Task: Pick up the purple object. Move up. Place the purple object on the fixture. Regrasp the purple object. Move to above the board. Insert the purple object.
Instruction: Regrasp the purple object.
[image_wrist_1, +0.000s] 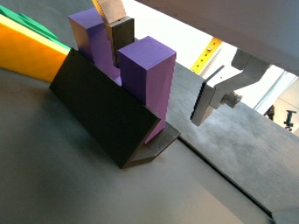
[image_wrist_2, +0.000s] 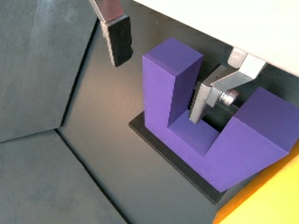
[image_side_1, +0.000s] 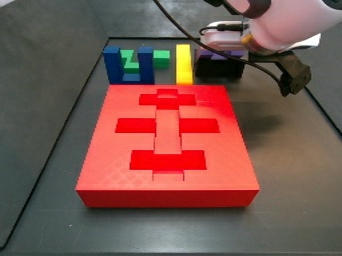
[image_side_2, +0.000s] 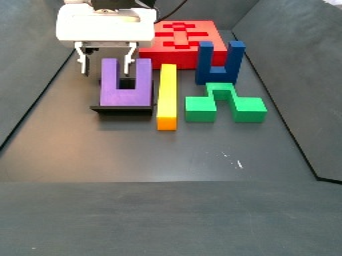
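The purple object (image_side_2: 126, 86) rests on the fixture (image_side_2: 120, 108), prongs (image_wrist_2: 173, 83) upright. The hand (image_side_2: 106, 63) hovers open, one prong between its fingers (image_wrist_2: 118, 39), ungripped.

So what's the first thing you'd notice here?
Probably the big red board with its cross-shaped cutouts, filling the middle of the floor. Next, the purple U-shaped block standing on the black fixture beside the yellow bar, with the end effector open around one prong.
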